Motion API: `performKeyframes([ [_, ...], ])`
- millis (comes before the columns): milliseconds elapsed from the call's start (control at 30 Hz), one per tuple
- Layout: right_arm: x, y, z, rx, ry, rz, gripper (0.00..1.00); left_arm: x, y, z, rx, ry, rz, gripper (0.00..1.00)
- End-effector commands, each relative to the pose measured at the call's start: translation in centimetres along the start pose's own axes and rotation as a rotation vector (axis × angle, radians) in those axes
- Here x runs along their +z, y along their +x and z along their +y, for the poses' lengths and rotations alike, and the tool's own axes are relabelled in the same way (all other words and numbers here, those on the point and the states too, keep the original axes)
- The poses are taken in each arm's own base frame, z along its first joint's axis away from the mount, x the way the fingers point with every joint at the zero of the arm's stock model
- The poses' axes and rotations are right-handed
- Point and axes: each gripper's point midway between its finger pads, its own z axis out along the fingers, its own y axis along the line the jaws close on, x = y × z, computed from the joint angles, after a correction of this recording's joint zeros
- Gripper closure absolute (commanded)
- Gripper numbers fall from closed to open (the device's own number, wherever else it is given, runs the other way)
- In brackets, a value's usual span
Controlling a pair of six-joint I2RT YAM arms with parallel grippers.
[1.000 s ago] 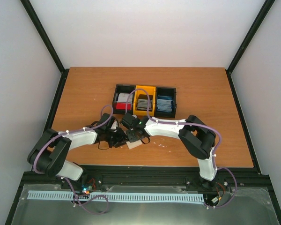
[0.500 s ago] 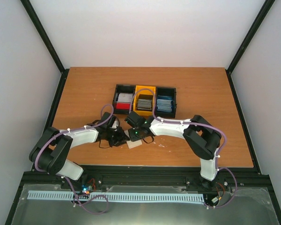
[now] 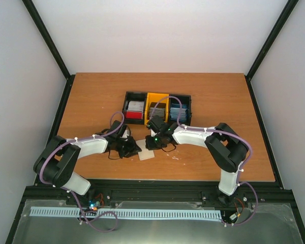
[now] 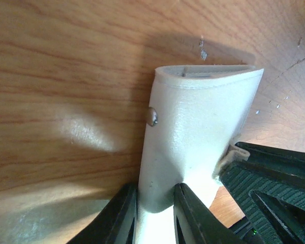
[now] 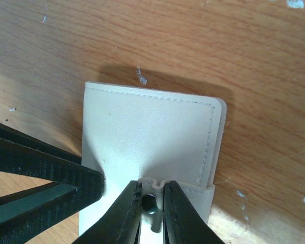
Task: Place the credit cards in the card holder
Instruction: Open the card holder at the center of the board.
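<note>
The beige card holder (image 3: 146,155) lies on the table between my two grippers. In the left wrist view the card holder (image 4: 198,122) stands on edge, its dot fastener (image 4: 152,117) on the side. My left gripper (image 4: 155,206) is shut on its near edge. In the right wrist view my right gripper (image 5: 152,195) is shut on the snap tab of the card holder (image 5: 152,127). The credit cards lie in the bin tray: silver-and-red (image 3: 134,110), dark grey (image 3: 157,110), pale blue (image 3: 179,112). From above, the left gripper (image 3: 130,148) and right gripper (image 3: 152,142) are close together.
The black-and-yellow three-compartment bin tray (image 3: 169,96) stands just behind both grippers at mid table. The left gripper's black finger (image 5: 40,173) shows beside the holder in the right wrist view. Black frame posts stand at the table's far corners.
The right gripper has shifted right and a little toward the tray. The left gripper has followed slightly right. The card holder stays at the same spot between them.
</note>
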Motion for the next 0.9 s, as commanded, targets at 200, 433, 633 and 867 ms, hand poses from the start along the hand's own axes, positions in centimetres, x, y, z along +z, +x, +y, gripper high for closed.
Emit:
performKeyframes([
  [200,-1.4,-0.3,2.3,0.084,-0.182,-0.001,0.86,0.8,1.1,11.3,-0.116,-0.416,-0.038,0.77],
  [433,-3.3,-1.7,1.5,-0.066,0.066,-0.115,0.86,0.7,0.8,10.5,-0.092,-0.391,-0.046,0.78],
  [633,-2.8,-0.9,0.9,-0.14,0.268,-0.105,0.87,0.6,0.7,9.6,-0.08,-0.35,-0.05,0.78],
  [867,-1.5,-0.5,-0.4,-0.159,0.374,-0.07,0.85,0.7,0.9,8.7,-0.069,-0.296,-0.041,0.78],
])
